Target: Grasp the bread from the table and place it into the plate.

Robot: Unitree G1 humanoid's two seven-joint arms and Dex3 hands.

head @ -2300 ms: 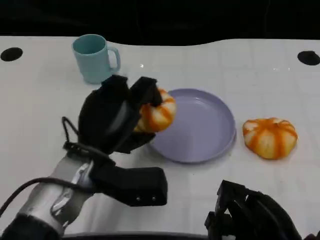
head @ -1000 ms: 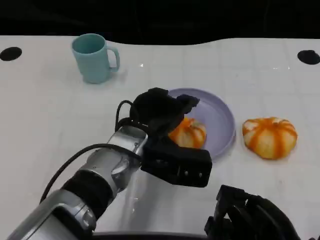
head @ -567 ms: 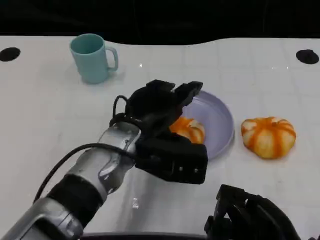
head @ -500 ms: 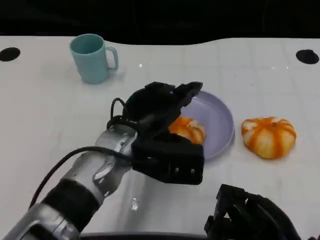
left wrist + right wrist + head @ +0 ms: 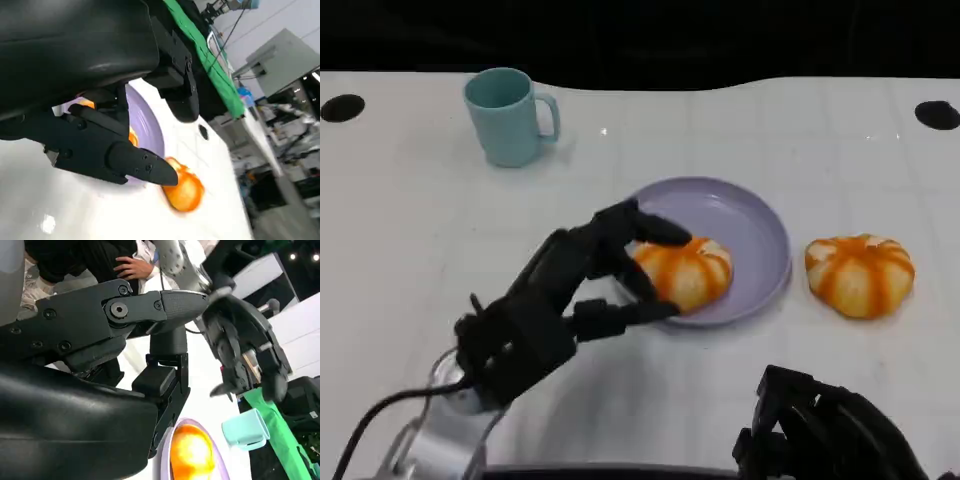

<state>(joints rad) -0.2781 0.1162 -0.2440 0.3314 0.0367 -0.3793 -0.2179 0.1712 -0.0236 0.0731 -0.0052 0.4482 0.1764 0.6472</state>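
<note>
An orange-and-white striped bread lies in the lavender plate, on its near left side. My left hand sits just left of it with fingers spread to either side of the bread, one fingertip at its top; nothing is gripped. The left wrist view looks past parted fingers to the plate. A second striped bread rests on the table right of the plate, also seen as bread. My right hand hangs low at the near right edge, holding nothing.
A teal mug stands at the far left of the white table. In the right wrist view the mug and the bread in the plate appear, and a person's hand shows beyond the table.
My left hand carried the bread from the plate's left rim over the plate and set it down. The fingers opened and the arm drew back toward me. The right hand stayed put.
</note>
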